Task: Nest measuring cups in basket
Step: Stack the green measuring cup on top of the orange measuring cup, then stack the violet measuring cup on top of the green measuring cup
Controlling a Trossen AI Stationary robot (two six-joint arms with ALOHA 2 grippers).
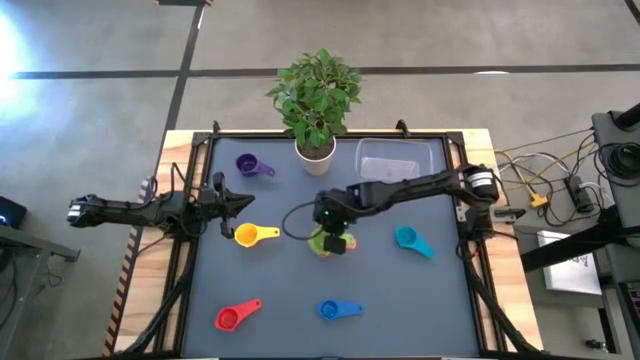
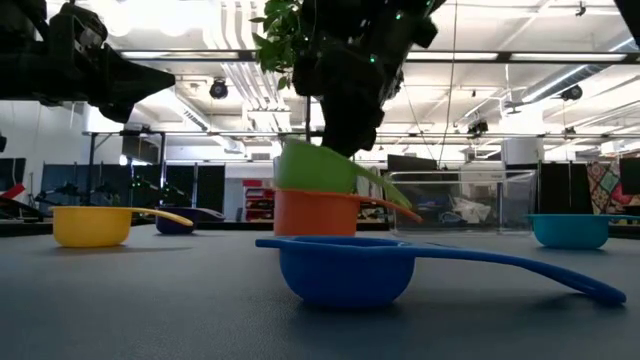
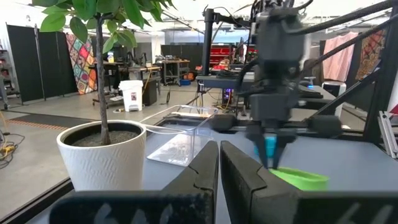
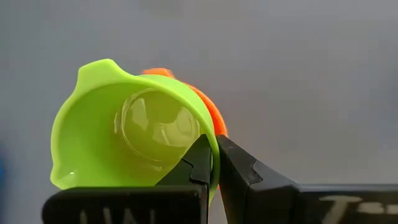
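Note:
My right gripper (image 1: 334, 240) is at the table's middle, shut on the green measuring cup (image 4: 130, 130). That cup sits tilted in the orange cup (image 2: 315, 213), which stands on the mat. My left gripper (image 1: 240, 203) hovers shut at the left, just beyond the yellow cup (image 1: 255, 235). The purple cup (image 1: 252, 166) lies far left, the teal cup (image 1: 412, 240) right, and the red (image 1: 235, 316) and blue (image 1: 340, 310) cups near the front edge. The clear basket (image 1: 390, 160) stands at the far side, right of the plant pot. My right gripper pinches the green cup's rim wall (image 4: 208, 163), one finger inside the bowl and one outside. The fingers come from above, pointing down. The cup is tilted, its lower part (image 2: 305, 182) inside the orange cup and its handle (image 2: 385, 190) slanting down to the side.
A white plant pot (image 1: 315, 150) with a leafy plant stands at the far edge, left of the basket. The mat has open room between the scattered cups. A raised black frame (image 1: 200, 140) borders the mat. Cables lie off the table's right side.

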